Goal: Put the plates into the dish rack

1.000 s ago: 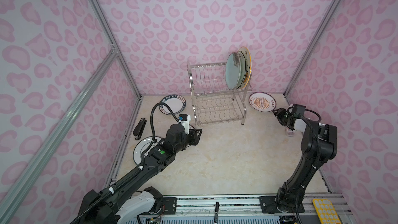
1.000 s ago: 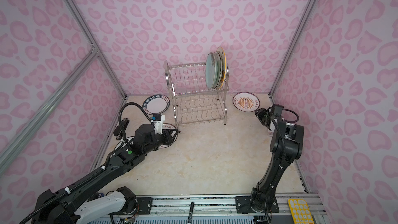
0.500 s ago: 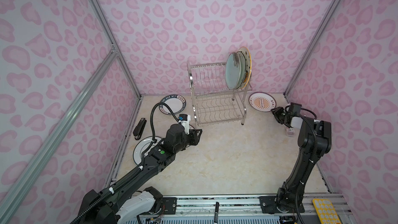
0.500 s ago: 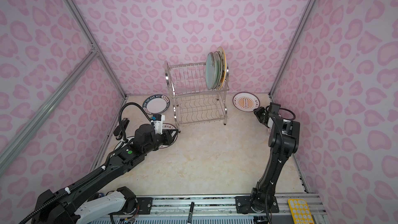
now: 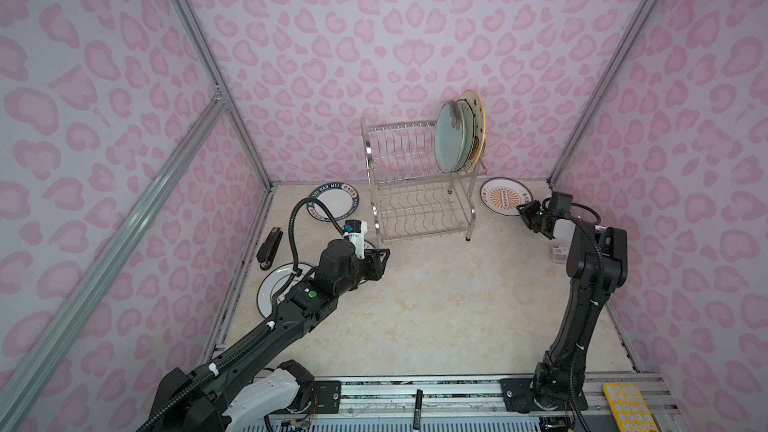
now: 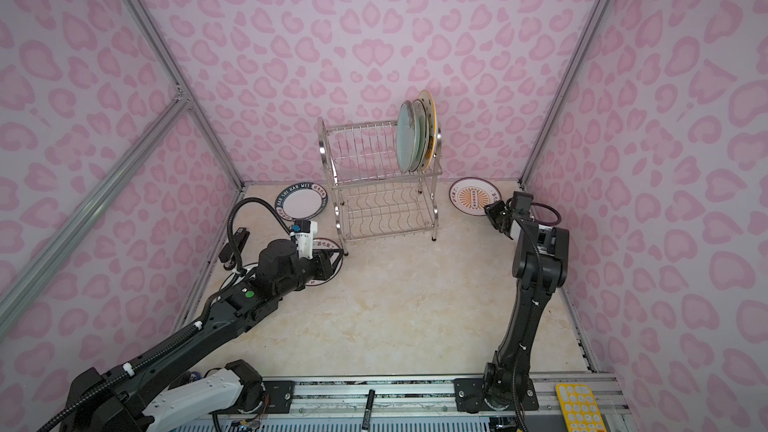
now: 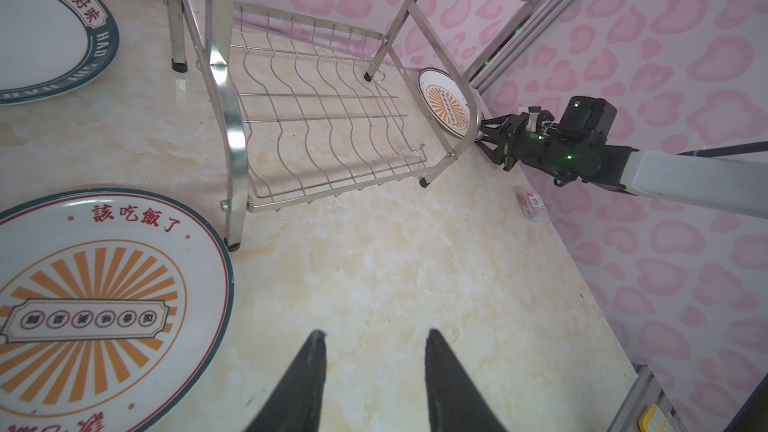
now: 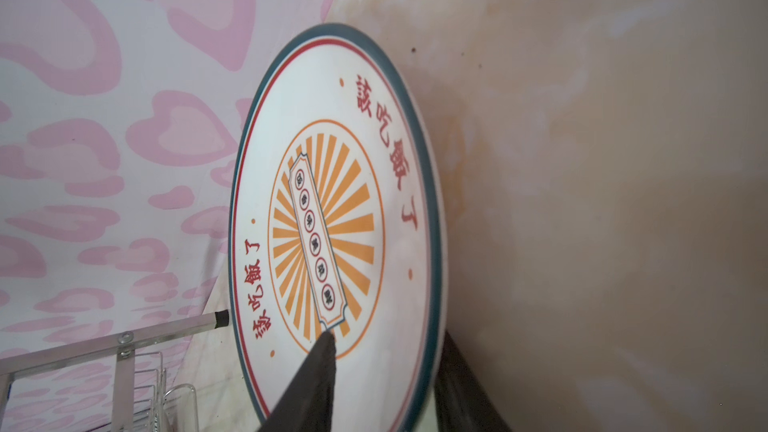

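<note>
The dish rack (image 5: pixel 415 205) (image 6: pixel 382 201) stands at the back with a pale teal plate (image 5: pixel 449 141) and a star-patterned orange-rimmed plate (image 5: pixel 478 118) upright in its upper tier. On the floor lie a navy-lettered plate (image 5: pixel 334 207), a black-ringed white plate (image 5: pixel 272 290) and an orange-sunburst plate (image 7: pixel 104 305). My left gripper (image 7: pixel 374 332) hovers open beside that sunburst plate. A second orange-sunburst plate (image 5: pixel 500 201) (image 8: pixel 332 201) lies right of the rack. My right gripper (image 5: pixel 524 213) (image 8: pixel 386 334) is closing on its rim, one finger on its face, the other under its edge.
A black stapler (image 5: pixel 269 247) lies by the left wall. A small white packet (image 5: pixel 559 253) sits against the right wall. A marker (image 5: pixel 417 403) and a yellow keypad (image 5: pixel 627 409) rest on the front rail. Pink walls enclose the floor on three sides.
My right gripper has slid toward the sunburst plate by the rack and its jaws have narrowed around the rim. The left arm has not moved.
</note>
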### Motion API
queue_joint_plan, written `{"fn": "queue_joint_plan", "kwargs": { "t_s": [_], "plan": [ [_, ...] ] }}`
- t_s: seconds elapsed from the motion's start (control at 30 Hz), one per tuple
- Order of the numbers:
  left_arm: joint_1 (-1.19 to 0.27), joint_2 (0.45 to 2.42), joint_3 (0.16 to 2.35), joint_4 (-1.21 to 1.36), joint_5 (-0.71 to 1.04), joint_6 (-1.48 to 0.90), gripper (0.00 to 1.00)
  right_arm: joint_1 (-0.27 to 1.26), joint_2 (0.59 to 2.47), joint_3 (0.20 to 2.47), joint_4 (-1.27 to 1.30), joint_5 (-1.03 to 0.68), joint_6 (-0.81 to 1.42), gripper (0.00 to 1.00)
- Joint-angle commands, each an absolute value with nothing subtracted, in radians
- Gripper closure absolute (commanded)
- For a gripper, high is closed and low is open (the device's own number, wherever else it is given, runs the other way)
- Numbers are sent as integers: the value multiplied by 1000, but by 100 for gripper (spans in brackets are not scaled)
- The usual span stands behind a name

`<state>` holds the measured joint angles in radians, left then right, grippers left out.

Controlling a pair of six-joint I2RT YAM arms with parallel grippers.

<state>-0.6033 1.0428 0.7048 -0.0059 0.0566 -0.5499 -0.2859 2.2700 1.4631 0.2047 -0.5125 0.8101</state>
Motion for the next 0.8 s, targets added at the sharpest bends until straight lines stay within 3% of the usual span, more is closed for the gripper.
{"fn": "queue_joint_plan", "kwargs": {
  "t_s": [0.0,0.77],
  "plan": [
    [-603,1036,709,-9,55,-548,58,-282,2285,1465,205,-499,829,63],
    [-603,1029,703,-14,46,-546,58,-281,2286,1462,210,-503,835,83]
  ]
}}
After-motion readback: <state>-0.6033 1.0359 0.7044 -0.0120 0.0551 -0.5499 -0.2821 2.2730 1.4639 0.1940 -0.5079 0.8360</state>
